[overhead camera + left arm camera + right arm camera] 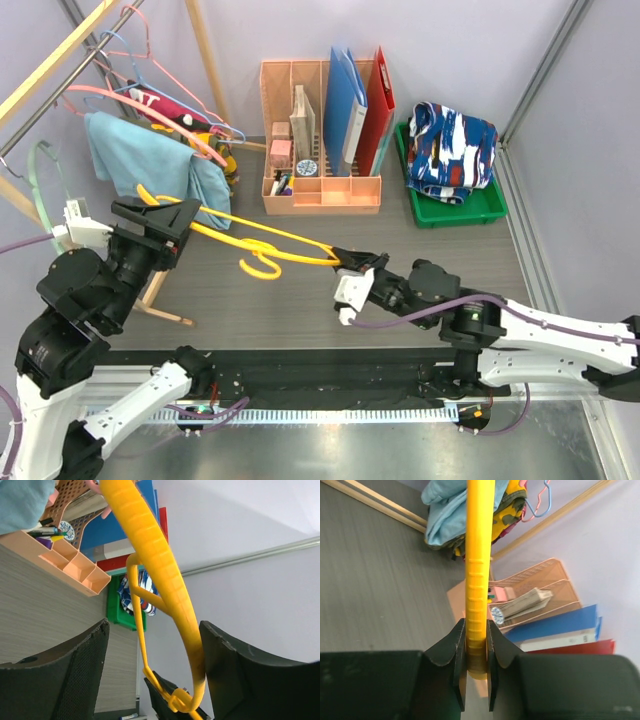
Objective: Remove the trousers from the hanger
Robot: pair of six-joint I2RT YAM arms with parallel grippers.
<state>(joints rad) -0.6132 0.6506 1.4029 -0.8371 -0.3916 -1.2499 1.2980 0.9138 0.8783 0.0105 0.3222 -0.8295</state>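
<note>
**Bare yellow hanger strung between two arms, trousers lying elsewhere**

The yellow hanger (285,240) has no cloth on it. It hangs in the air above the table (300,310), running from the left arm across to the right one, with its hook (262,264) pointing sideways toward the near side of the table.

The right gripper (476,630) is clamped on one end of the hanger, with both black fingers pressed flat against the ribbed yellow bar. The left gripper (154,630) stands wide apart. The hanger's curved arm passes through the gap close to one finger (whether it actually touches that finger cannot be told), and the other finger is well clear, so nothing is pinched there.

The printed trousers (452,145), navy, white and red, lie bunched in the green tray (440,213) at the far right of the table, well apart from the hanger. The light blue trousers (135,160) are draped on the wooden rack (215,75) at the far left, among pink hangers (150,105). Just beside them a bit of yellow-olive camouflage cloth (512,505) shows.

Between the rack and the tray stands a peach desk organiser (320,190) holding a blue folder (342,100) and a red folder (380,95).
</note>
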